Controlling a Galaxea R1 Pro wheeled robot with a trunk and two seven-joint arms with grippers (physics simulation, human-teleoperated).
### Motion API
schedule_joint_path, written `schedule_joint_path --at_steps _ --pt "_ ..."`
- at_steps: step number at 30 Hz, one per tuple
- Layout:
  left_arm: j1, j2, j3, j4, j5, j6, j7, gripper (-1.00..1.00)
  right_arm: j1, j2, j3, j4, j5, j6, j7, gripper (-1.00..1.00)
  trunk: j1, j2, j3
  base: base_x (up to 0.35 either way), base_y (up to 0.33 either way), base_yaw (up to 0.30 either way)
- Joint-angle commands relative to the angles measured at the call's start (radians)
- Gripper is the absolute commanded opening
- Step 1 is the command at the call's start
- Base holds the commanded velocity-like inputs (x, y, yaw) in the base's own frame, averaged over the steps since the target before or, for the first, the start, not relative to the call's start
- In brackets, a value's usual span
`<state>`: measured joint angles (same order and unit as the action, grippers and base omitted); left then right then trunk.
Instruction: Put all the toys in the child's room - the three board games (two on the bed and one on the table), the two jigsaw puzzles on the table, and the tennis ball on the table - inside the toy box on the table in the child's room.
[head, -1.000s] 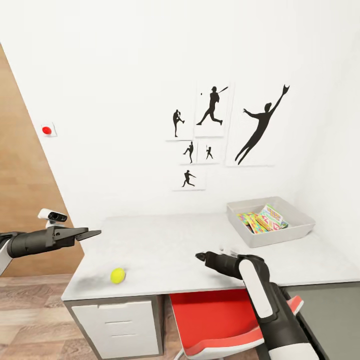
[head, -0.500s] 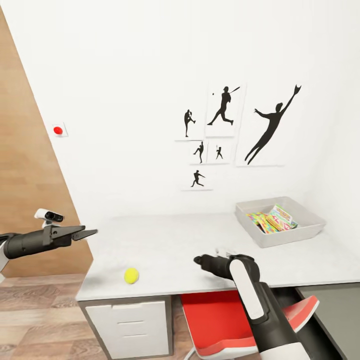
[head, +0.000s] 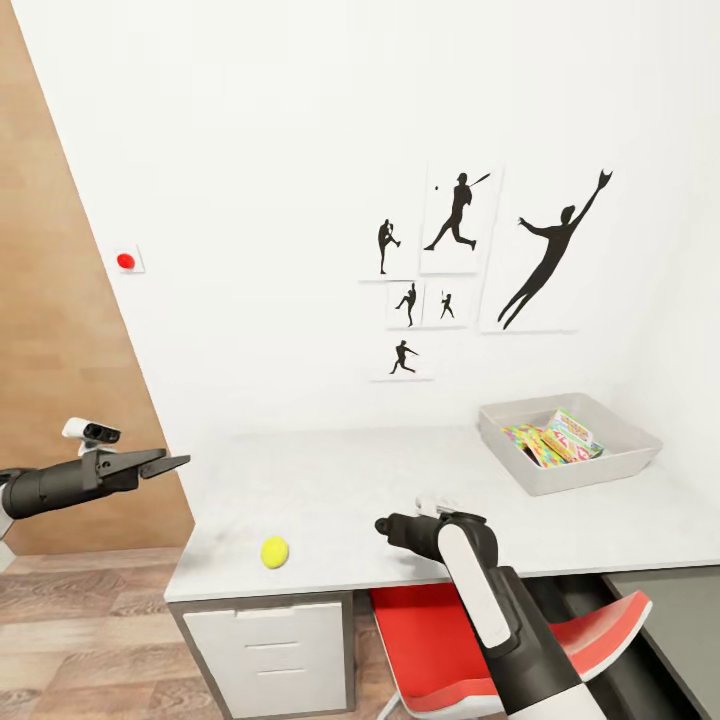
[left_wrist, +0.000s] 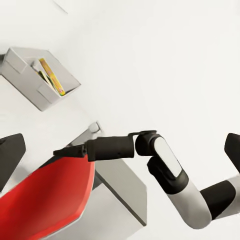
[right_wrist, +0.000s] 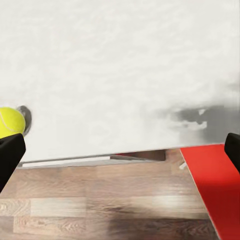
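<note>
The tennis ball (head: 274, 551) lies near the wide-spread, empty right pincer (head: 384, 526), toward the robot's left.

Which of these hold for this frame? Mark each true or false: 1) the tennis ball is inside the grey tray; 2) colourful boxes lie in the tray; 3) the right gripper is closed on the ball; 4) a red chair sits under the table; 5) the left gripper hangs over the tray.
1) False. The tennis ball lies on the table near its front edge, far from the toy box.
2) True. Colourful boxes lie inside it.
3) False. The right gripper is open and apart from the ball, holding nothing.
4) True. The red chair is tucked under the table.
5) False. The left gripper hangs off the table's left end, opposite the tray.
</note>
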<state>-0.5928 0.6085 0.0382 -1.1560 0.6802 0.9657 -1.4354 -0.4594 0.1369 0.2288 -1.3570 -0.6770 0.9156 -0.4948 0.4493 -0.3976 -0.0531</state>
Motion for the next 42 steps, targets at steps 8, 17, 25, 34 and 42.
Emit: schedule_joint_path --at_steps 8,17,25,34,42 --pt "-0.002 -0.001 0.04 0.008 -0.099 0.011 0.105 1.0 -0.018 0.038 0.011 0.003 -0.021 0.006 -0.347 1.0 0.001 -0.002 -0.002 0.0 0.0 0.0" --pt "-0.004 -0.011 0.109 0.009 -0.175 0.022 0.381 1.0 -0.12 0.038 0.09 0.086 -0.094 0.005 -0.504 1.0 0.001 -0.002 -0.002 0.0 0.0 0.0" --pt "-0.004 -0.012 0.129 0.009 -0.18 0.023 0.442 1.0 -0.125 0.038 0.129 0.12 -0.107 0.005 -0.501 1.0 0.001 -0.002 -0.002 0.0 0.056 0.0" --pt "-0.004 -0.012 0.135 0.009 -0.179 0.022 0.449 1.0 -0.125 0.038 0.153 0.122 -0.109 -0.008 -0.5 1.0 0.001 -0.002 -0.002 0.0 0.226 0.0" --pt "-0.004 -0.012 0.135 0.009 -0.18 0.022 0.45 1.0 -0.126 0.038 0.193 0.122 -0.115 -0.024 -0.5 1.0 0.001 -0.002 -0.002 0.0 0.057 0.0"
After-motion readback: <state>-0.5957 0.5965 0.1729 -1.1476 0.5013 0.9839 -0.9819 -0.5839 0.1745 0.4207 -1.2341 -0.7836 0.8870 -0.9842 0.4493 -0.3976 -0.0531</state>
